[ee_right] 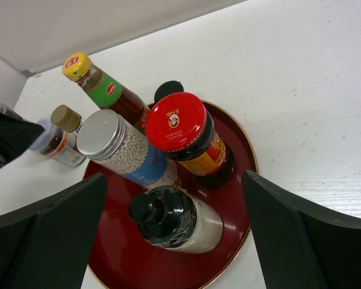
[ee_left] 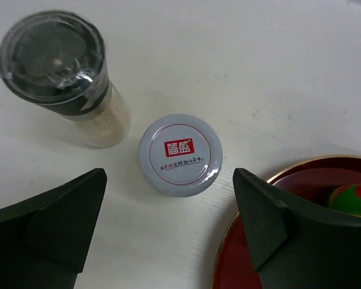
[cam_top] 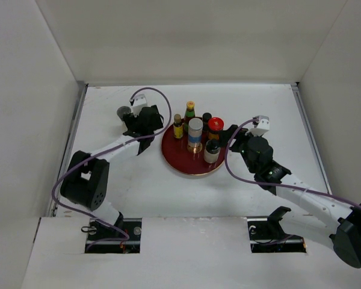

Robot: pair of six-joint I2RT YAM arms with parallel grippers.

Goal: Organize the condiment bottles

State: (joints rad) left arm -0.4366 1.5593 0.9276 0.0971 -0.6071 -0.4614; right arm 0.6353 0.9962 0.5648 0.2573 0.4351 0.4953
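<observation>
Several condiment bottles stand on the dark red tray point(cam_top: 183, 167): a yellow-capped bottle point(cam_top: 190, 110), a small brown-capped bottle point(cam_top: 178, 126), a silver-capped jar point(cam_top: 195, 133), a black-capped bottle point(cam_top: 206, 117), a red-capped jar point(cam_top: 215, 126) and a black-topped grinder point(cam_top: 212, 151). Two stand on the table left of the tray: a grey-topped grinder point(ee_left: 54, 60) and a white-capped jar point(ee_left: 180, 155). My left gripper point(ee_left: 168, 223) is open above the white-capped jar, which sits just ahead of the fingertips. My right gripper point(ee_right: 174, 241) is open, with the black-topped grinder point(ee_right: 171, 218) beyond and below its fingers, untouched.
White walls enclose the table on three sides. The tray rim point(ee_left: 243, 241) lies under my left gripper's right finger. The grey-topped grinder point(cam_top: 124, 112) stands close to the left of the left gripper point(cam_top: 149, 127). The right gripper point(cam_top: 228, 137) is at the tray's right edge.
</observation>
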